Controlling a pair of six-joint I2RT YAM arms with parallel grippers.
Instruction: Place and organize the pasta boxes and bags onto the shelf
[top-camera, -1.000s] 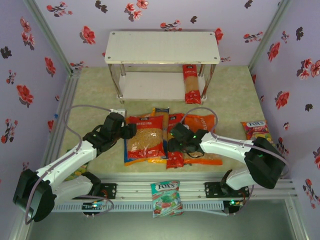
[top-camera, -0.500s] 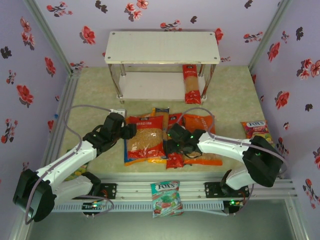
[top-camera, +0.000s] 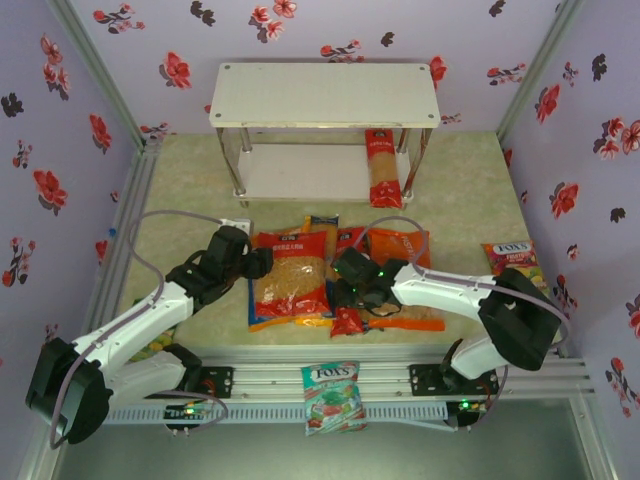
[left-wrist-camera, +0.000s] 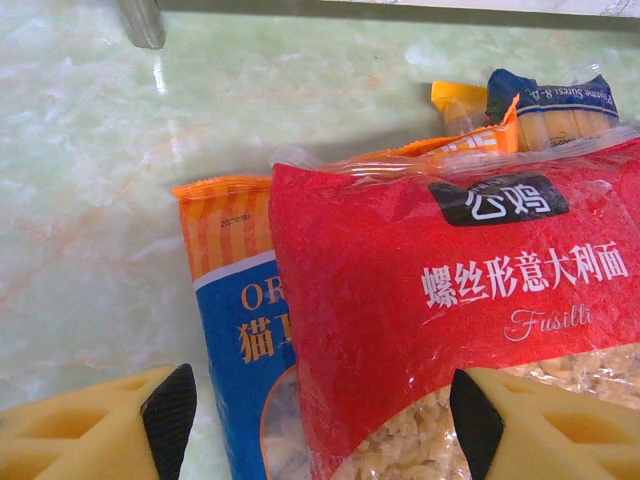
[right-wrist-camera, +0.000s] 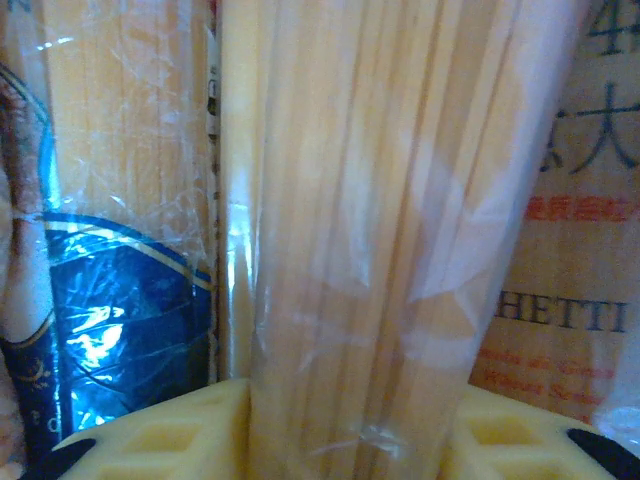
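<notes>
Red long narrow spaghetti pack (right-wrist-camera: 350, 250) pinched between my right gripper (right-wrist-camera: 348, 432) fingers, lying in pile before white two-tier metal-legged shelf (top-camera: 325, 95), my left gripper (left-wrist-camera: 320, 425) spread wide over red plastic fusilli bag (left-wrist-camera: 480, 300)

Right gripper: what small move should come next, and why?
Probably lift straight up a little: the right gripper presses both sides of a spaghetti pack lying beside a dark blue pack, so it should clear that before travelling to the shelf.
</notes>
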